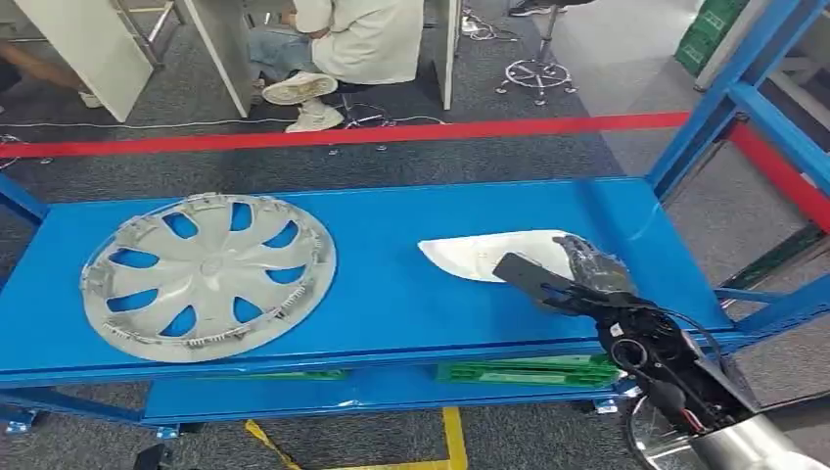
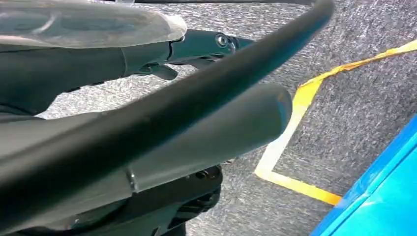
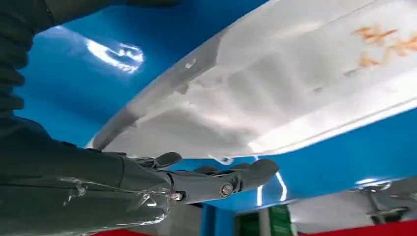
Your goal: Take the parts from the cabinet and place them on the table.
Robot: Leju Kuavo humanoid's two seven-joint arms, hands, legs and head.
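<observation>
Blue table (image 1: 391, 284) bearing a white part (image 1: 489, 255), lying long-axis crosswise, tip pointing left.
Right hand (image 1: 587, 269) is gripping its right end; left hand's (image 2: 196, 46) grasp unclear.

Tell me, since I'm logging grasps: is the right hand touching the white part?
Touching. Head view: the right hand lies over the white part's end on the blue table, no gap.

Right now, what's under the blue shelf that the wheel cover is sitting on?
Below the blue shelf holding the wheel cover sits a lower blue shelf carrying flat green pieces. Only their front edges show; the upper shelf covers the rest.
</observation>
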